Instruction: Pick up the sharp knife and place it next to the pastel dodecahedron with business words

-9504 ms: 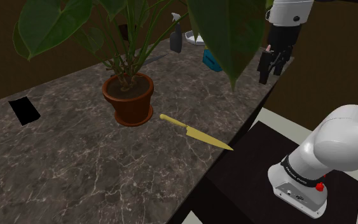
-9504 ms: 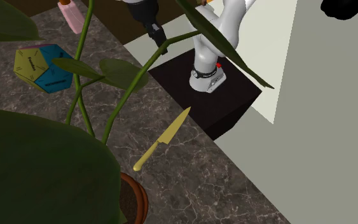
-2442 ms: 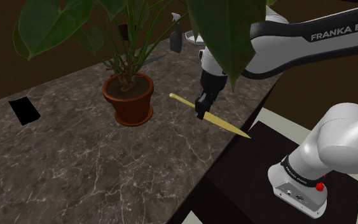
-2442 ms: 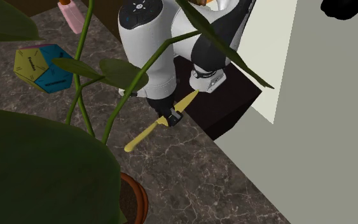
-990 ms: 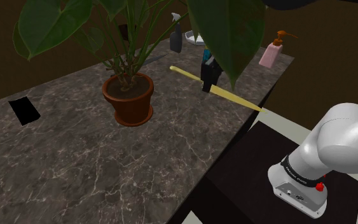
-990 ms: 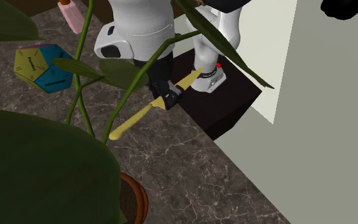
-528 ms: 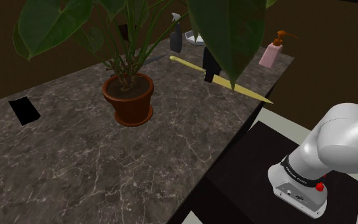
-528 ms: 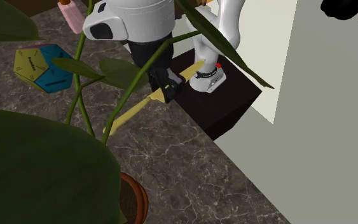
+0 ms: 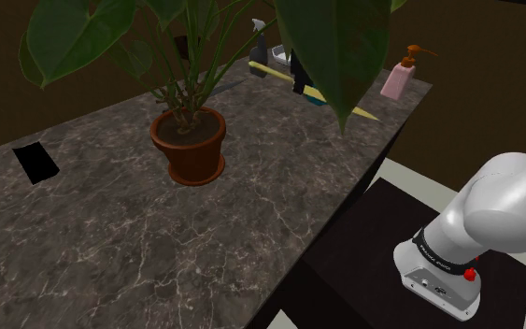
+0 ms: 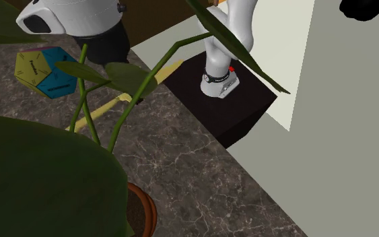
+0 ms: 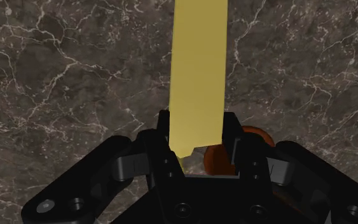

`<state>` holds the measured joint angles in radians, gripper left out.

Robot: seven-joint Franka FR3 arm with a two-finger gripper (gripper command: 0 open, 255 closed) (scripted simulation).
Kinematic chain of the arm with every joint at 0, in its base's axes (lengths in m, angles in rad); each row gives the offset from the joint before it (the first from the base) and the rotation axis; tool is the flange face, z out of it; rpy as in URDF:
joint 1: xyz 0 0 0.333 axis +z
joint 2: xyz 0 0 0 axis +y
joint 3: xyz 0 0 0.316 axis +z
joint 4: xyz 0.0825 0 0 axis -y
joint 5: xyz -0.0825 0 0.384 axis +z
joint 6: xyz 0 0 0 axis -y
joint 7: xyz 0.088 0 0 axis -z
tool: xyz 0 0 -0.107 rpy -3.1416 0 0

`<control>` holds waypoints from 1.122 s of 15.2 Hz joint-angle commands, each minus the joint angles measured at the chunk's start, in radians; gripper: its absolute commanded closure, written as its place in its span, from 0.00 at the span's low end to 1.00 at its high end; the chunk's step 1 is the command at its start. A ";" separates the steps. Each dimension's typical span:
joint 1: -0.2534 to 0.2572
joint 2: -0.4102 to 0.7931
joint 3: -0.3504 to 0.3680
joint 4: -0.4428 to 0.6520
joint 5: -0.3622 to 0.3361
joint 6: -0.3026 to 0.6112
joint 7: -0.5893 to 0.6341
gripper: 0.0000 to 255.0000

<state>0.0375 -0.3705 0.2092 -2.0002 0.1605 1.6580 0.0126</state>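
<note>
Since the knife [image 11: 198,70], clamped between the fingers [image 11: 163,130], has been lifted off the bench [image 9: 111,234] and carried close to the dodecahedron [image 10: 43,71], it hangs airborne and only the set-down appears to remain.

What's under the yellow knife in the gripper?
Dark marbled countertop, seen around the flat yellow knife clasped by the black gripper. The strip directly beneath the blade is covered; an orange-brown thing beside the fingers is mostly hidden.
</note>
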 commanded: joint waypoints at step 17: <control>-0.127 0.553 -0.143 0.624 -0.086 -0.100 -0.245 1.00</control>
<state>-0.0828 0.1444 0.0715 -1.4271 0.0772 1.5716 -0.2207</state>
